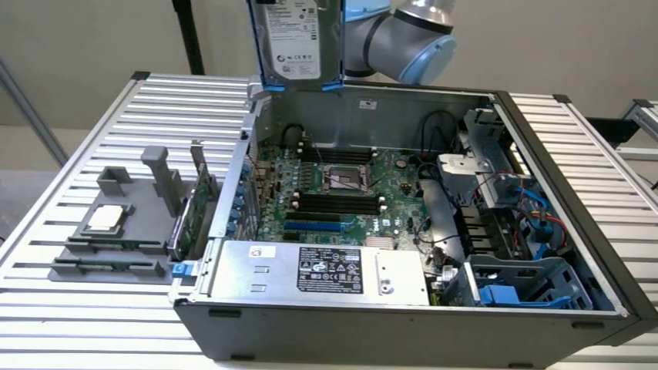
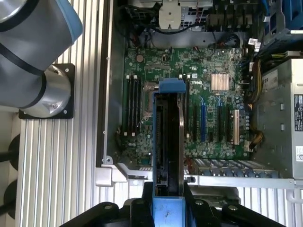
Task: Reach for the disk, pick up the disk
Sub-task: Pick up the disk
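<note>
The disk (image 1: 298,38) hangs upright in the air above the back wall of the open computer case (image 1: 411,324), its silver face with the white label toward the camera and blue rails along its sides. In the wrist view the disk (image 2: 168,142) is seen edge-on, a blue carrier with a thin metal plate, reaching out over the motherboard (image 2: 213,127). My gripper (image 2: 168,204) is shut on its near end, one black finger (image 2: 135,208) pressing on each side. The arm's grey and blue joints (image 1: 411,35) sit just behind the disk.
A large silver power-supply box (image 1: 319,270) with a black label lies at the case's front. Cables and a blue drive cage (image 1: 525,285) fill the exterior view's right side. On the slatted table (image 1: 103,324), a grey holder (image 1: 119,231) carries a small square chip (image 1: 107,219).
</note>
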`<state>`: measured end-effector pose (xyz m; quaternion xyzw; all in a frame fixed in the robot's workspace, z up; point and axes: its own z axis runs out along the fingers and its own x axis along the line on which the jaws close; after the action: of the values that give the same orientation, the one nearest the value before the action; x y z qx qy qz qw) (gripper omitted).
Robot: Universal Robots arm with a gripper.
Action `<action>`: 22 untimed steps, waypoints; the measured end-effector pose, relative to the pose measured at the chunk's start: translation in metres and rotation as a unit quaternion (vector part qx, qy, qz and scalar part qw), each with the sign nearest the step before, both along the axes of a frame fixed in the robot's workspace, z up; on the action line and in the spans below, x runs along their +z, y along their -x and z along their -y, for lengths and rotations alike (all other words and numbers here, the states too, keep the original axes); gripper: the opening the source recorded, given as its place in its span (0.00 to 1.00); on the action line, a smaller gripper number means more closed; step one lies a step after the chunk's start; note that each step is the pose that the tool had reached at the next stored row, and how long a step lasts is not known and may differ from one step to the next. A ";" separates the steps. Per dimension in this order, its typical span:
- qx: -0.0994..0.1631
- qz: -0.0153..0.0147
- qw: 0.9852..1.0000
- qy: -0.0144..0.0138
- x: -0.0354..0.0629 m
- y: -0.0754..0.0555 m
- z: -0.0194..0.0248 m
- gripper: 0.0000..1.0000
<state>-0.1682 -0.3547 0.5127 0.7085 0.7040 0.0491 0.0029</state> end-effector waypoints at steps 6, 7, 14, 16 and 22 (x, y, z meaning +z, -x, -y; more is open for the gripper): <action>-0.001 0.000 1.000 0.002 0.0002 -0.016 0.0006 0.33; -0.001 0.000 1.000 0.002 0.0003 -0.018 0.0006 0.33; -0.005 0.000 1.000 0.002 -0.0011 -0.033 0.0045 0.33; -0.005 0.000 1.000 0.003 -0.0012 -0.040 0.0047 0.33; -0.005 0.000 1.000 0.005 -0.0014 -0.067 0.0049 0.33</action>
<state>-0.1014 -0.3597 0.5113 0.7121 0.7006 0.0453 0.0070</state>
